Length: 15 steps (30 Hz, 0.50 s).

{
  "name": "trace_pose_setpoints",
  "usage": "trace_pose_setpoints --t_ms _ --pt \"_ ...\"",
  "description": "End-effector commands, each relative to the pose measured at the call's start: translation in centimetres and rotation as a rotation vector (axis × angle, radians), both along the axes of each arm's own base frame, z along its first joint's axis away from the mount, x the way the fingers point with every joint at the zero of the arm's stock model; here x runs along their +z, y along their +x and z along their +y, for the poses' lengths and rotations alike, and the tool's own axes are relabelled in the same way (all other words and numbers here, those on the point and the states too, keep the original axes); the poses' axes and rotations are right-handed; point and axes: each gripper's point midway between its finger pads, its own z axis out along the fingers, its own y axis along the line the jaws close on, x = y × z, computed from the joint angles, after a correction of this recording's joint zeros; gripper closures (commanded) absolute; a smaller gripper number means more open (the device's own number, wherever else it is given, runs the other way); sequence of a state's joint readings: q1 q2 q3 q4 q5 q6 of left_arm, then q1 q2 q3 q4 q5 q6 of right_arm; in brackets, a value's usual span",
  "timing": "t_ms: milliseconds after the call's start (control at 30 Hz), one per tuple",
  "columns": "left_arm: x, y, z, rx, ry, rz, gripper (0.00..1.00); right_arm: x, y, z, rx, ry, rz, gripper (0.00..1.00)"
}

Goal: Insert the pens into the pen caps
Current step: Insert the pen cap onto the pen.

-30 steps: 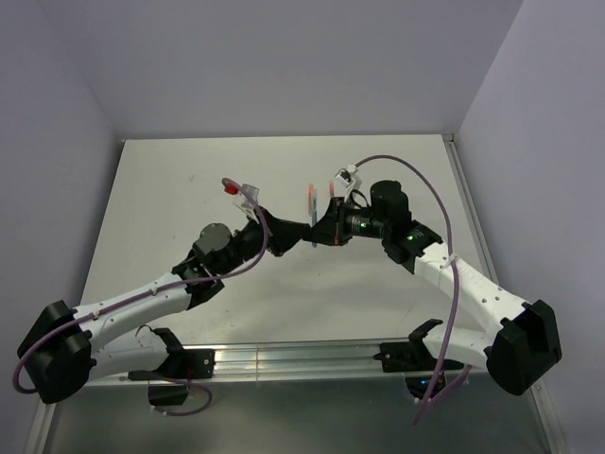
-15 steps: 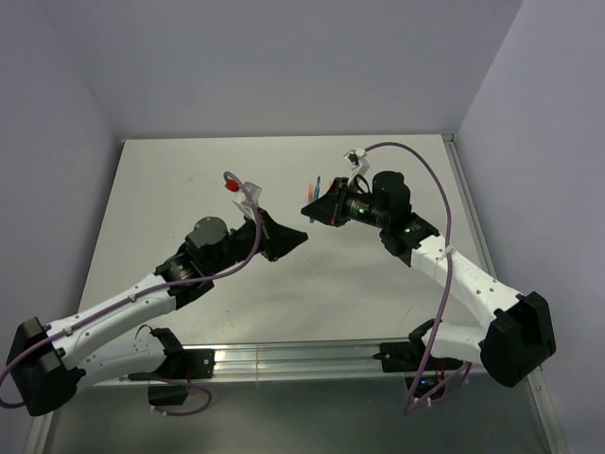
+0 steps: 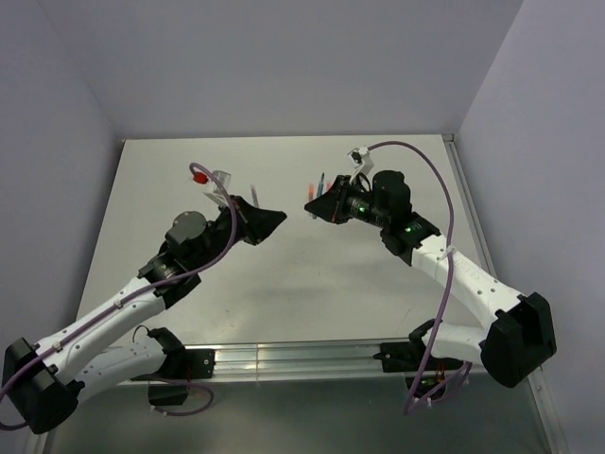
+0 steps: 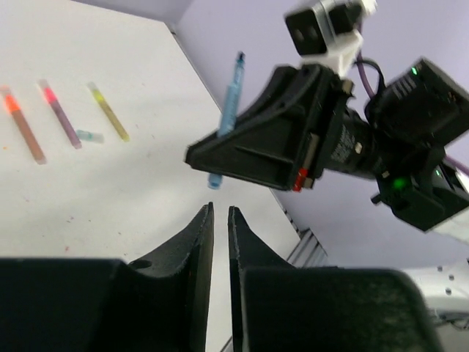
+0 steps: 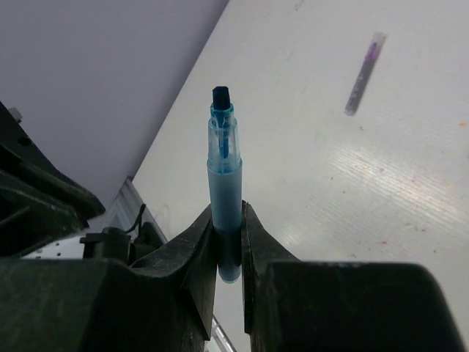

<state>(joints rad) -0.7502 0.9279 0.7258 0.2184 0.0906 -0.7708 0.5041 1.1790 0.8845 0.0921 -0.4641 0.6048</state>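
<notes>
My right gripper point(image 5: 229, 207) is shut on a blue pen point(image 5: 223, 183) and holds it upright above the table, dark nib exposed at the top. It also shows in the top view point(image 3: 310, 204) and in the left wrist view point(image 4: 201, 155). My left gripper point(image 4: 220, 213) is empty, its jaws nearly together with a thin gap, and hangs a short way left of the right one point(image 3: 280, 217). On the table lie an orange pen point(image 4: 22, 125), a purple pen with a pink end point(image 4: 60, 114), a yellow pen point(image 4: 110, 111) and a pale blue pen cap point(image 4: 89, 136).
The white table point(image 3: 397, 284) has purple walls behind and on both sides and a metal rail point(image 3: 284, 357) along its near edge. A purple pen point(image 5: 364, 73) lies on the table far from my right gripper.
The left gripper, tip to tip with the right one a second ago, has drawn back to the left. The right gripper has shifted slightly towards the far side with the blue pen.
</notes>
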Motion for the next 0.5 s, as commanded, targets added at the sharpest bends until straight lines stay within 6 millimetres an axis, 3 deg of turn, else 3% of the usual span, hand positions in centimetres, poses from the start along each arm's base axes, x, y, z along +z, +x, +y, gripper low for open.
trace_pose_setpoints --t_ms 0,167,233,333,367,467 --pt "1.2 2.1 1.2 0.078 -0.06 0.015 0.82 3.4 1.0 -1.1 -0.085 -0.007 -0.095 1.0" --pt "0.5 6.0 1.4 0.181 -0.065 0.064 0.81 2.9 2.2 -2.9 -0.21 -0.059 -0.073 1.0" --pt "-0.1 7.7 0.0 0.178 -0.028 0.071 0.8 2.0 3.0 -4.8 -0.326 -0.114 -0.036 1.0" --pt "-3.0 10.3 -2.2 0.173 0.053 0.166 0.75 1.6 3.3 -8.0 -0.487 -0.181 -0.012 1.0" --pt "-5.1 11.2 -3.2 0.175 0.076 0.216 0.71 2.6 2.8 -9.2 -0.53 -0.169 -0.028 1.0" --pt "-6.5 12.7 -5.0 0.283 0.142 0.291 0.69 3.3 1.9 -12.3 -0.658 -0.17 -0.041 1.0"
